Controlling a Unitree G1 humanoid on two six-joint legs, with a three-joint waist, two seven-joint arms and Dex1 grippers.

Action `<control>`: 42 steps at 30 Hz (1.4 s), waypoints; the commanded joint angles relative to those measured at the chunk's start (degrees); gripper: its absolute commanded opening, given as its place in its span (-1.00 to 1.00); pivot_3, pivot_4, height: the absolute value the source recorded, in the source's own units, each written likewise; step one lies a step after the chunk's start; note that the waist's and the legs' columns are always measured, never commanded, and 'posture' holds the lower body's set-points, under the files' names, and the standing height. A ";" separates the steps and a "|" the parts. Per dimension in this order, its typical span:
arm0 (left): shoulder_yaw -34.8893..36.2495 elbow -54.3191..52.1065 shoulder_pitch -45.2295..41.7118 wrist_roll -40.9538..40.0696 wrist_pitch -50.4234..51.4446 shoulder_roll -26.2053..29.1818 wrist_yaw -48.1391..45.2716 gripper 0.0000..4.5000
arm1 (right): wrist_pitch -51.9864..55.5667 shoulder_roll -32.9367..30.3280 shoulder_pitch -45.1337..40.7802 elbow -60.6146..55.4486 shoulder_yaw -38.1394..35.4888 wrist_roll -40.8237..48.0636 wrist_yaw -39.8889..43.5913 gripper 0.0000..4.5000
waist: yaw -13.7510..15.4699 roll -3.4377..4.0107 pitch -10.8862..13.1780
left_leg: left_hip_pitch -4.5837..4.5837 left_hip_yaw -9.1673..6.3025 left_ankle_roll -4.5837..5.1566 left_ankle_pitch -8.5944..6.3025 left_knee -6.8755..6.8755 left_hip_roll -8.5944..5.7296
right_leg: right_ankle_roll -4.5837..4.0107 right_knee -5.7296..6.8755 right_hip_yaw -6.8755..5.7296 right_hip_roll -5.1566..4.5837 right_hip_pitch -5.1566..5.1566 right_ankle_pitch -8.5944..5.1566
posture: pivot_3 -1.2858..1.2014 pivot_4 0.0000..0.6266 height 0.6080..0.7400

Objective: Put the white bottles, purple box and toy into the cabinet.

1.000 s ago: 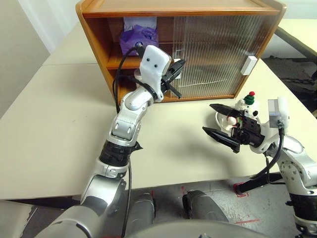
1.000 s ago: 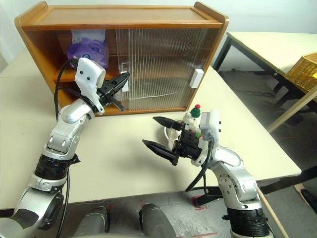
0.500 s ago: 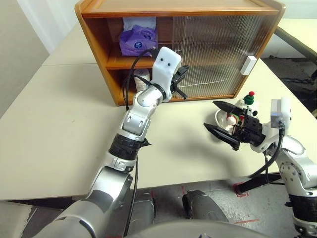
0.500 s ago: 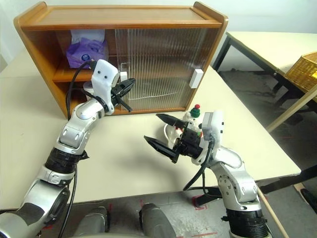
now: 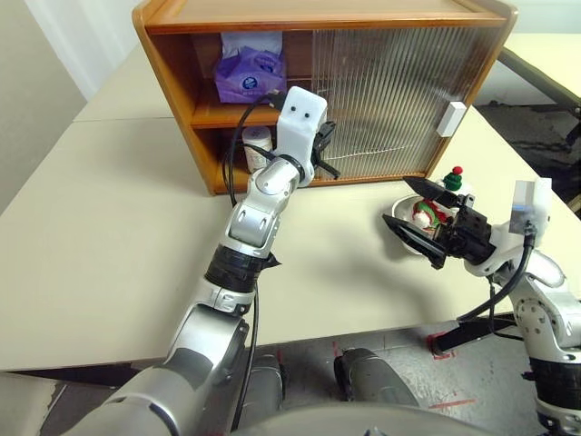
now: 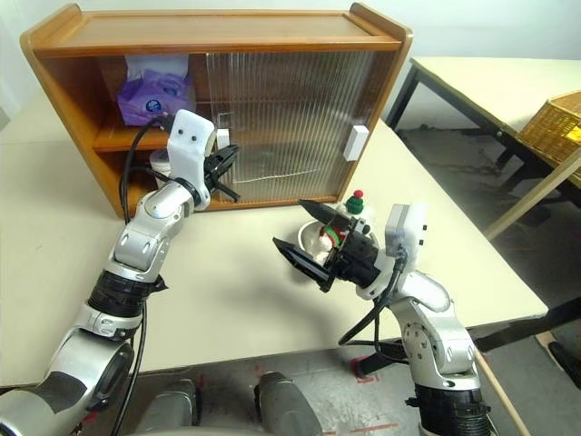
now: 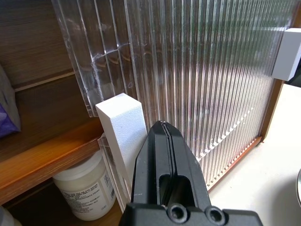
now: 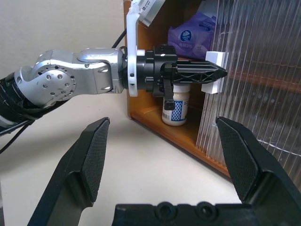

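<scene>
Our left claw (image 5: 325,153), fingers pressed together & empty, has edged over to the door handle (image 7: 123,123) at the cabinet (image 5: 172,64) opening, tip just beside it. We judge it's set to slide the door, since the toy (image 6: 349,214) isn't in yet. Right claw (image 6: 313,238) stays spread wide, empty, and is held over the toy, which sits in a dish on the surface (image 5: 109,209). Box (image 5: 250,73) is on the top shelf. Left wrist view shows a bottle (image 7: 87,188) on the lower shelf by the handle; head views barely catch it. Can't see the 2nd bottle
</scene>
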 commanded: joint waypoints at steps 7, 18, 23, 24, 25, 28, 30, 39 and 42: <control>2.00 -5.46 2.80 0.65 3.26 1.50 2.47 -0.99 | 0.92 -0.98 -1.28 0.38 -0.05 0.94 0.78 1.00 | -0.16 0.00 0.00 | -0.01 0.03 0.00 0.00 -0.01 0.00 | 0.00 0.00 0.01 0.02 -0.02 0.00 | -0.09 -0.84 1.00; 4.06 -10.77 5.48 0.31 6.99 4.10 2.80 -0.99 | 4.50 -1.25 -3.39 -2.27 0.57 1.55 -1.27 1.00 | -0.16 0.00 0.00 | 0.03 0.03 0.00 0.00 0.00 0.01 | -0.06 0.01 0.02 0.03 0.00 0.03 | -0.09 -0.84 1.00; 5.43 -12.69 7.43 0.46 8.03 6.46 2.87 -0.99 | 6.52 -1.37 -4.36 -3.65 0.77 2.05 -2.38 1.00 | -0.15 0.01 -0.01 | 0.04 0.02 -0.01 0.00 -0.01 0.02 | -0.07 0.01 0.02 0.05 -0.01 0.04 | -0.07 -0.83 1.00; 5.70 -13.10 7.83 0.46 8.21 6.83 2.99 -0.99 | 6.89 -1.36 -4.56 -3.91 0.83 2.11 -2.64 1.00 | -0.15 0.01 -0.01 | 0.05 0.02 -0.01 0.00 -0.01 0.02 | -0.08 0.02 0.02 0.05 -0.01 0.05 | -0.07 -0.83 1.00; 5.86 -13.40 8.08 0.42 8.34 7.07 3.07 -0.99 | 7.16 -1.36 -4.70 -4.10 0.86 2.17 -2.83 1.00 | -0.15 0.01 -0.01 | 0.05 0.02 -0.01 0.00 -0.01 0.03 | -0.09 0.02 0.03 0.06 -0.01 0.05 | -0.07 -0.83 1.00; 6.71 -14.09 9.05 0.56 8.49 8.08 3.45 -0.99 | 7.92 -1.45 -5.22 -4.39 1.11 2.40 -3.27 1.00 | -0.13 0.01 -0.01 | 0.07 0.01 -0.02 0.01 -0.01 0.03 | -0.10 0.03 0.02 0.06 0.00 0.06 | -0.06 -0.82 1.00; 7.25 -14.47 9.53 0.56 8.64 8.64 3.61 -0.99 | 8.20 -1.47 -5.44 -4.43 1.18 2.48 -3.37 1.00 | -0.13 0.02 -0.01 | 0.08 0.01 -0.02 0.02 -0.01 0.04 | -0.13 0.03 0.03 0.06 -0.01 0.08 | -0.06 -0.82 1.00; 10.70 -16.19 12.00 0.52 9.30 12.99 3.99 -0.99 | 7.50 -1.37 -5.21 -2.49 0.90 2.39 -1.30 1.00 | -0.05 0.02 -0.01 | 0.10 -0.11 -0.09 0.03 -0.06 0.11 | -0.27 0.06 0.03 0.18 -0.07 0.16 | -0.04 -0.80 1.00; 11.79 -16.52 12.66 0.25 9.50 14.18 4.13 -0.99 | 7.25 -1.27 -5.14 -2.02 0.87 2.25 -0.69 1.00 | 0.07 0.02 -0.01 | 0.11 -0.17 -0.15 0.07 -0.16 0.12 | -0.33 0.07 0.03 0.21 -0.12 0.20 | -0.03 -0.80 1.00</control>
